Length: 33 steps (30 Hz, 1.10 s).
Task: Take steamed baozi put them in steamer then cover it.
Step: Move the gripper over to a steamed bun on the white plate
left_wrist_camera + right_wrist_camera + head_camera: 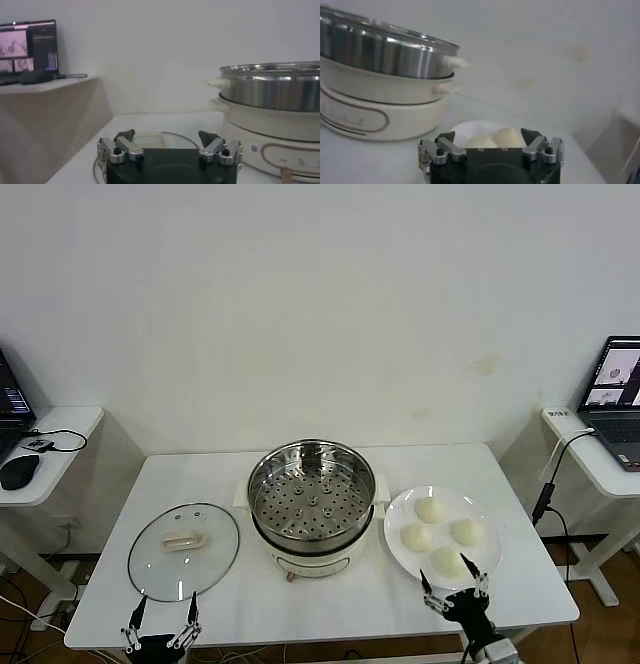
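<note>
Cream-white steamed baozi (448,561) on plate (400,552) lie just beyond right gripper (454,594), jaws spread, empty.

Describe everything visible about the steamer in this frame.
The steamer is a round, shiny steel pot on a cream-white base with side handles. It stands upright at the middle of the table, uncovered, its perforated tray empty. The glass lid lies apart on its left, the plate of buns close on its right. Neither gripper touches it.
</note>
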{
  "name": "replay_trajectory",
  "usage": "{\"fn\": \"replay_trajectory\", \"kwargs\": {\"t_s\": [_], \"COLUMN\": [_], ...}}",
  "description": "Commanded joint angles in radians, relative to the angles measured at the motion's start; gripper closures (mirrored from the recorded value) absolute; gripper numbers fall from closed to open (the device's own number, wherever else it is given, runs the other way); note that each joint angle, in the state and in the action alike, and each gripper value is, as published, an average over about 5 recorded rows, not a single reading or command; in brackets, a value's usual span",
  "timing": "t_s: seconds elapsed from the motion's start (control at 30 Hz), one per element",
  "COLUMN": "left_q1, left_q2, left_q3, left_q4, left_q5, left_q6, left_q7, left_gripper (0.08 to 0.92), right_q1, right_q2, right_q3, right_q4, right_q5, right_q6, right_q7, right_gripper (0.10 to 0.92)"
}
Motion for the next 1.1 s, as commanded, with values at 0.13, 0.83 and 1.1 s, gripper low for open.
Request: {"fn": "replay_trajectory", "kwargs": {"t_s": [0.13,0.83,1.1], "left_q1": [-0.053,-0.066,-0.069], "left_q2": [0.014,0.002,0.011], "left_q3": [0.000,-0.012,-0.020], "left_q4": [-0.058,-0.052,-0.051], "left_q5": [0.115,0.163,0.163], "left_q6": [0.246,0.251,0.253], "left_q7": [-0.115,-0.093,-0.092], "left_gripper": [0.177,0.177,0.177], "right_q1": [0.228,1.348,1.606], "right_q2": [-0.300,-0.633,-0.534], "right_q3": [0.026,-0.968,-1.309], "right_q4": [-0.077,-0.594,-0.736], "right_q5": [-0.296,-0.121,-0.008], "right_q6": [-0.113,-0.062,-0.041], "right_q7": [-0.159,-0.753,-0.908], "right_gripper": [0.202,0.203,0.203]}}
